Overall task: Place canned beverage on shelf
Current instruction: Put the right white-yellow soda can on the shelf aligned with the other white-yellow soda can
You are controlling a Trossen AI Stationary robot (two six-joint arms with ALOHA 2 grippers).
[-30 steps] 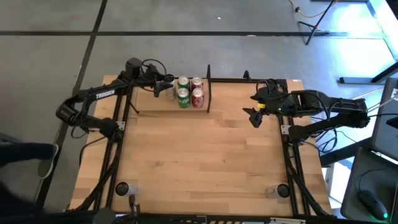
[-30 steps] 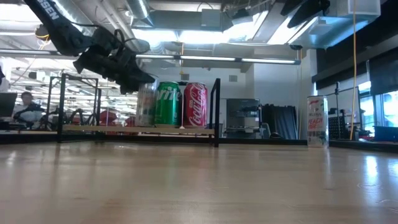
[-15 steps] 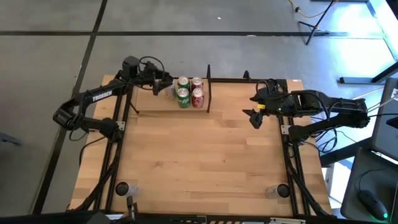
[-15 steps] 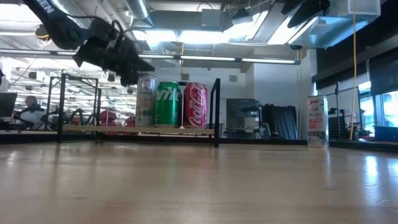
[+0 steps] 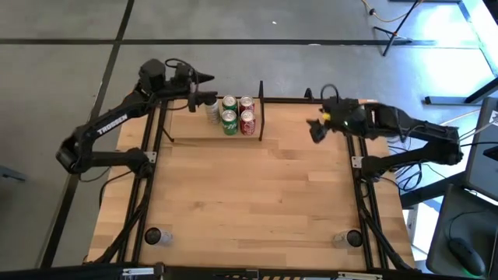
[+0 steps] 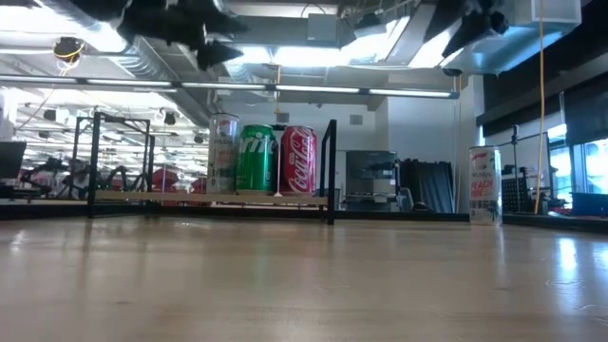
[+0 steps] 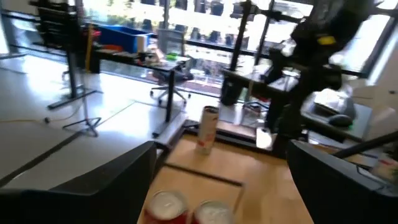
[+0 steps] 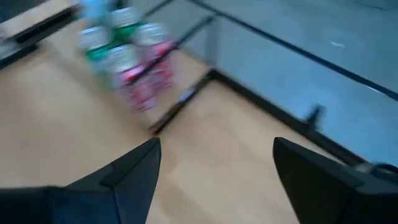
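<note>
Several cans stand upright with their bases on the shelf point(image 5: 194, 132), a low light-wood board with black rods at the table's far left. A silver can point(image 5: 212, 112) stands at their left, beside two green cans point(image 5: 229, 121) and two red cans point(image 5: 247, 121). The low view shows the silver can point(image 6: 222, 154), a green can point(image 6: 255, 158) and a red can point(image 6: 298, 160) in a row. My left gripper point(image 5: 208, 88) is open and empty, high above the shelf's far side. My right gripper point(image 5: 316, 131) is open and empty, above the table's far right.
A white and red can point(image 6: 484, 185) stands alone near the table's far right corner; it also shows in the left wrist view point(image 7: 207, 129). A black upright rod point(image 6: 331, 171) ends the shelf on its right. The bare wooden tabletop point(image 5: 249, 202) spreads out in front.
My left gripper has risen from beside the silver can and drawn back toward the table's far left, leaving the can standing on the shelf. My right gripper has shifted a little toward the far edge.
</note>
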